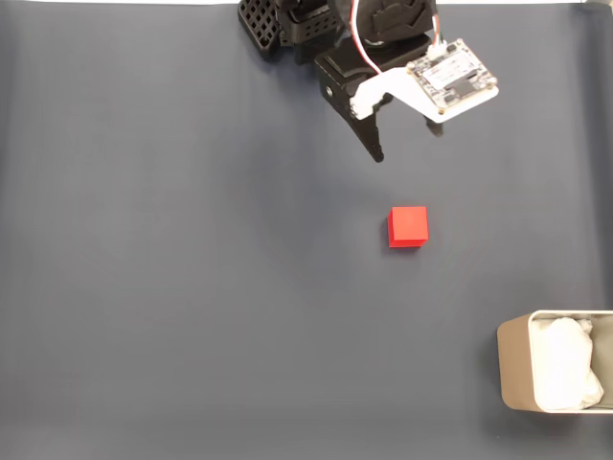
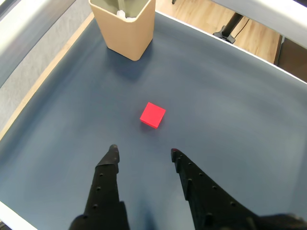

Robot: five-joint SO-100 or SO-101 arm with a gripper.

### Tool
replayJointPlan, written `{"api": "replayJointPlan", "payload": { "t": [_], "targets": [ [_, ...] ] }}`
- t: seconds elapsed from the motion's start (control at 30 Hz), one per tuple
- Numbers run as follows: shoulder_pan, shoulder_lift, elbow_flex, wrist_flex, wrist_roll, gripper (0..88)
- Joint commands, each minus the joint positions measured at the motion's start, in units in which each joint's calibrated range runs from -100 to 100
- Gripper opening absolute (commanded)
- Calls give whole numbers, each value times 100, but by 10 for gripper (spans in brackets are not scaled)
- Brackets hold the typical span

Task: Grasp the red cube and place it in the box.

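Plainly the red cube (image 2: 153, 115) lies alone on the dark mat (image 2: 230, 105), just ahead of the gripper (image 2: 143, 152), whose fingers stand spread with nothing between them; the box (image 2: 125, 29) sits well beyond it; the cube looks light, rigid and smooth-faced, likely a bit slippery; gripping two opposite flat faces squarely, not its sharp corners, seems safest.
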Motion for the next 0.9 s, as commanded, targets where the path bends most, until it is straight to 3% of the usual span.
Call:
{"api": "replayJointPlan", "payload": {
  "t": [0.0,0.87],
  "targets": [
    [-81,76,-322,-236,73,282],
    [82,1107,-203,-1227,49,374]
  ]
}}
